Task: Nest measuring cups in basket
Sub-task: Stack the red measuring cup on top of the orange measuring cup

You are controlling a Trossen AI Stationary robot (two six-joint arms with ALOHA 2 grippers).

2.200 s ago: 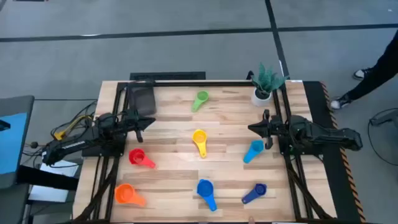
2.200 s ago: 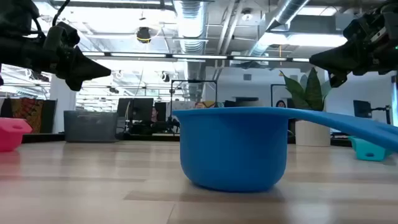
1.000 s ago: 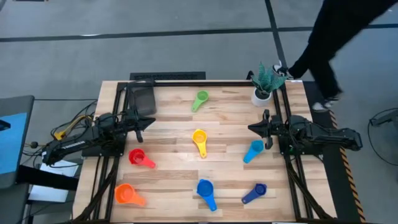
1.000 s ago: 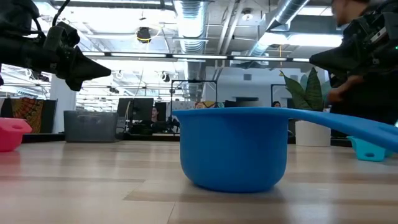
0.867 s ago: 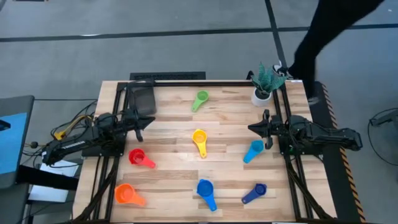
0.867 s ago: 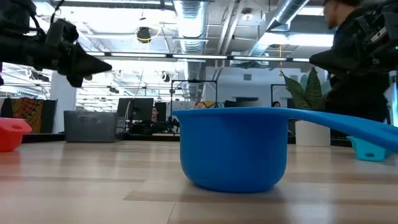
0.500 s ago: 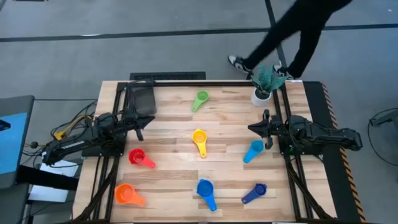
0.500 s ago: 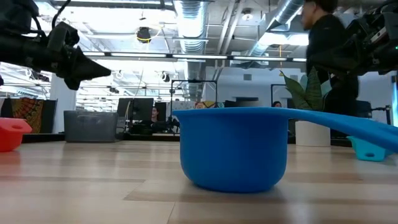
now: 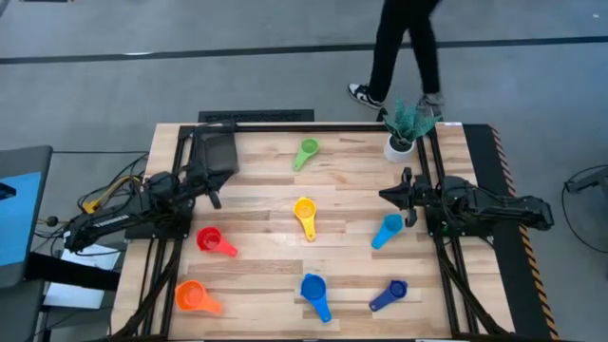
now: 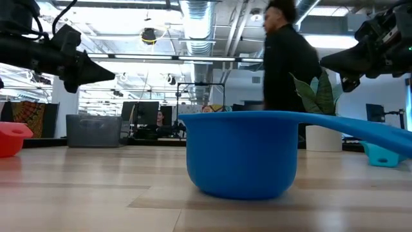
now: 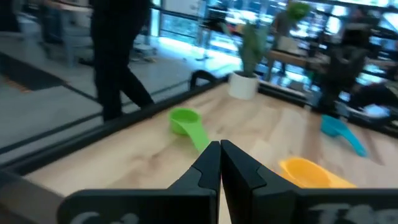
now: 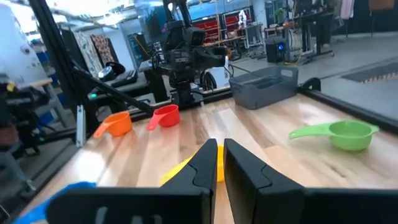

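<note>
Dark and clenched, the left hand [image 9: 215, 198] hovers just beside the basket [image 9: 216, 152] at the counter's [image 9: 266, 247] far left corner. Opposite, the right hand [image 9: 387, 196] waits slightly open near the light blue cup [image 9: 386, 229]. Seven measuring cups [image 9: 305, 218] lie scattered; a person [image 9: 407, 43] passes behind.
</note>
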